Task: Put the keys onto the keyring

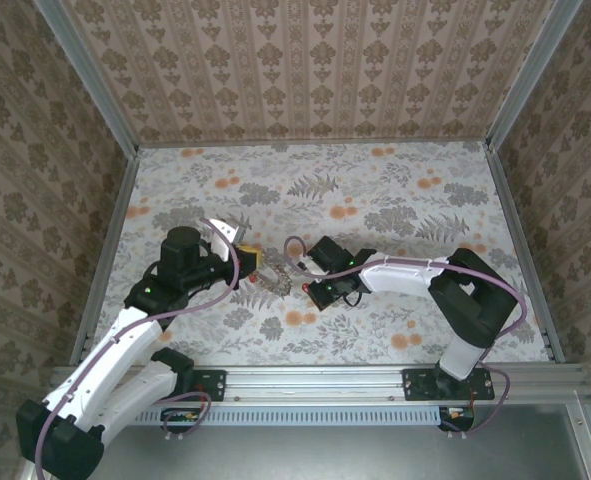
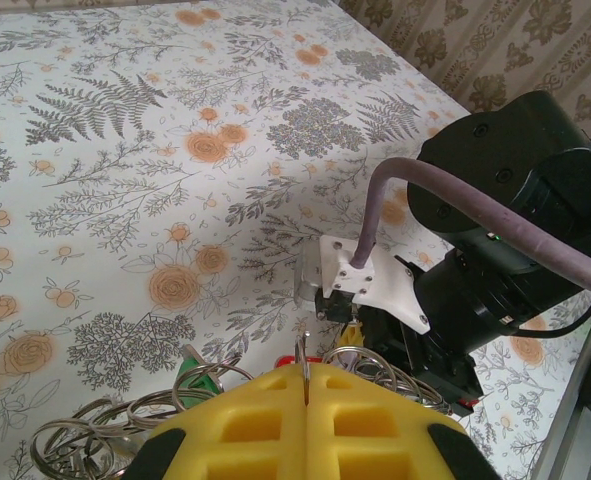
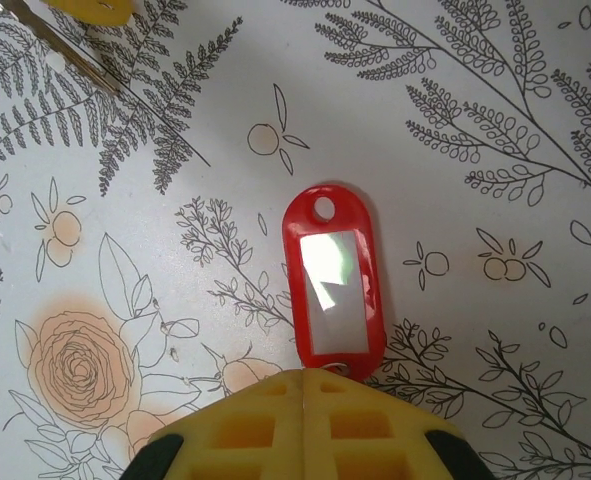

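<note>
The left tool (image 2: 305, 385) is clamped on a wire turn of the keyring (image 2: 75, 438), whose coils hang in the air beside the green-tagged key (image 2: 197, 378). The right tool (image 3: 305, 385) is closed over the lower end of the red-tagged key (image 3: 332, 285). Threading looks to be the step in hand. Next, that key's eye must meet the ring's parted end.
</note>
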Controlling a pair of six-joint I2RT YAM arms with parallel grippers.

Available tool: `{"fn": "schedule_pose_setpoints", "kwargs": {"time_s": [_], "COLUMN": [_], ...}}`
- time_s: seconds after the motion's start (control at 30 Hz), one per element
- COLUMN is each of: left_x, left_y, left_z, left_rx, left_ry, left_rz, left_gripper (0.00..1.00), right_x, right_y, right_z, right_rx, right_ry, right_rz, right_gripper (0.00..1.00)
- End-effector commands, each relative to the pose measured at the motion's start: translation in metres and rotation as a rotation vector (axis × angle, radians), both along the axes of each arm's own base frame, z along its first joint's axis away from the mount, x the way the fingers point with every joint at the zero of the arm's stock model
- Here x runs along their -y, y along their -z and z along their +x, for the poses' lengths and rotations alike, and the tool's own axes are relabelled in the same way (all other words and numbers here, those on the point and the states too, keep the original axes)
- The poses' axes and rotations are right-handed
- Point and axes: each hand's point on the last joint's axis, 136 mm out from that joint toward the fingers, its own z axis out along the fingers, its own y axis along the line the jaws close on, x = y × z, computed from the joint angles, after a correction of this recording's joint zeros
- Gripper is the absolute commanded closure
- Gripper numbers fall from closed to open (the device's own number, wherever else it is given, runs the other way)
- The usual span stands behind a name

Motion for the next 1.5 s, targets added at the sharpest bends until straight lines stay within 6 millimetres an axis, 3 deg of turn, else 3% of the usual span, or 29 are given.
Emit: {"fn": "schedule_pose_setpoints", "kwargs": {"time_s": [0.0,0.27,0.83,1.27,1.47], "left_x": [0.0,0.001,-0.01,-0.015,-0.016], "left_y": [-0.013,-0.013,-0.02,-0.024,-0.024], "left_z": [0.004,0.004,0.005,0.009,0.01], "left_rx": [0.036,0.034,0.047,0.048,0.047], "left_ry": [-0.009,-0.008,-0.039,-0.059,-0.062], "left_rz": [-0.03,-0.04,-0.037,-0.045,-0.045], "left_gripper": [1.0,1.0,1.0,1.0,1.0], "right_x": [0.0,0.013,0.008,0.012,0.012], "right_y": [-0.006,-0.017,-0.006,0.009,0.009], "right_z": [0.001,-0.002,0.0,0.001,0.0], "right_rx": [0.007,0.121,0.29,0.297,0.3], "right_ry": [-0.001,-0.035,-0.132,-0.154,-0.159], "right_rz": [0.021,-0.047,-0.294,-0.366,-0.363], "right_gripper": [0.87,0.66,0.58,0.63,0.78]}}
